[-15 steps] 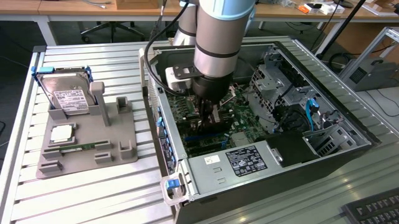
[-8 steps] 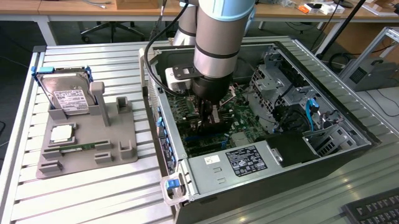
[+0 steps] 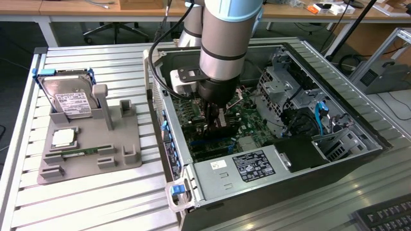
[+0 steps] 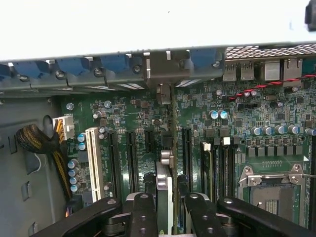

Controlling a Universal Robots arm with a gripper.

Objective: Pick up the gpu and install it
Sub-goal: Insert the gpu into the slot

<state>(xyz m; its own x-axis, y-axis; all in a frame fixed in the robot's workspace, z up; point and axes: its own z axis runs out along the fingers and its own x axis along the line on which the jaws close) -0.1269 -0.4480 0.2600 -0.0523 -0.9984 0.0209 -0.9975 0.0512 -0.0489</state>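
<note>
My gripper reaches down into the open computer case, just above the green motherboard. It is shut on the gpu, a dark card held upright between the fingers. In the wrist view the gpu appears edge-on, a thin green board with a silver metal end, clamped between the black fingers. The card hangs over the row of black expansion slots on the motherboard, lined up with the case's rear wall. Whether its lower edge touches a slot is hidden.
A grey fixture in the exterior view's left carries a silver hard drive, a processor and a RAM stick. Inside the case are the power supply, the drive cage and blue cables. A white slot and the CPU socket flank the card.
</note>
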